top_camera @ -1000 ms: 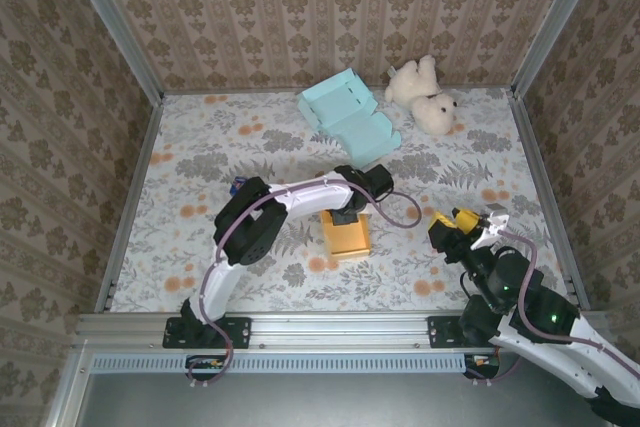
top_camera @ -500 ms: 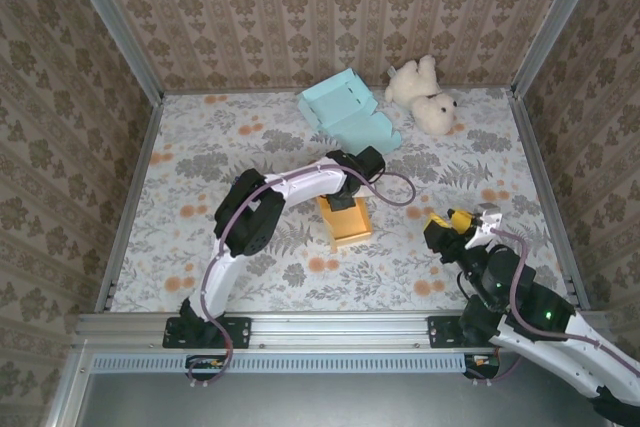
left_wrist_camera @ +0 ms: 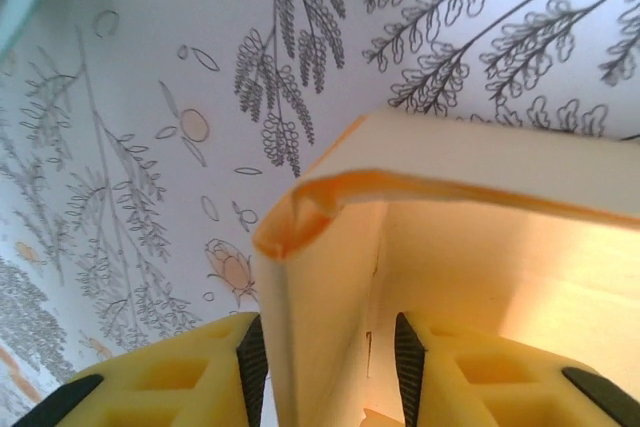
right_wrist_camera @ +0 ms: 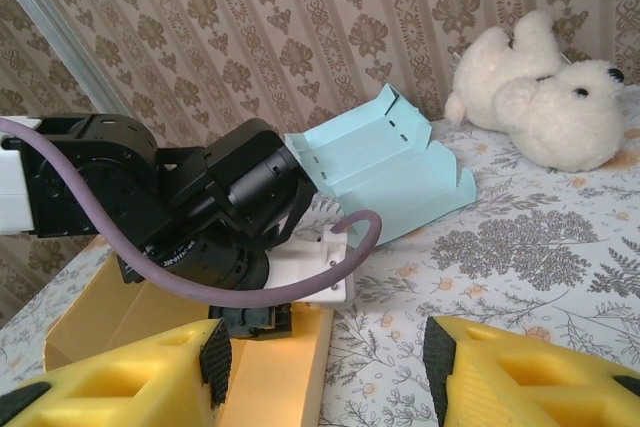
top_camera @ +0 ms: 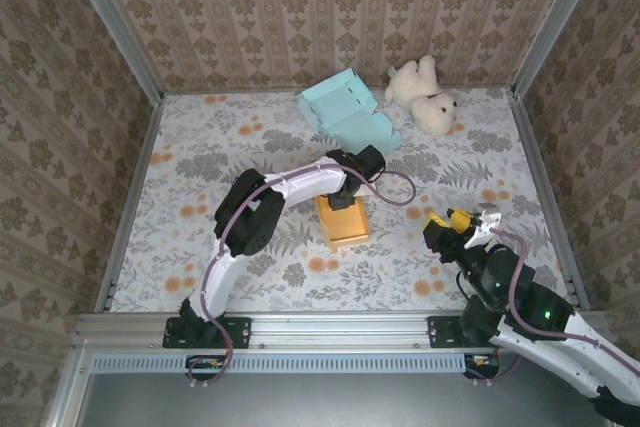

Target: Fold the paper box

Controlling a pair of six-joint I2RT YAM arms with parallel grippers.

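Observation:
The orange paper box (top_camera: 345, 228) lies in the middle of the table, open side up. My left gripper (top_camera: 349, 201) reaches down over its far end. In the left wrist view the box's side wall (left_wrist_camera: 318, 287) stands between the fingers of the left gripper (left_wrist_camera: 330, 372). The jaws are open: the right pad is clear of the wall and the left pad is close beside it. My right gripper (top_camera: 462, 222) hovers open at the near right with nothing between its fingers. In its own view the right gripper (right_wrist_camera: 330, 357) faces the orange box (right_wrist_camera: 270, 382) and the left wrist (right_wrist_camera: 215, 212).
A light blue folded paper box (top_camera: 350, 117) lies at the back centre, in the right wrist view (right_wrist_camera: 385, 162) just behind the left arm. A white teddy bear (top_camera: 425, 93) lies at the back right. Patterned walls enclose the table on three sides.
The left jaws have opened, letting go of the box wall they pinched. Over the last second the left arm moved a little toward the back and the box moved slightly away with it. The right arm barely moved.

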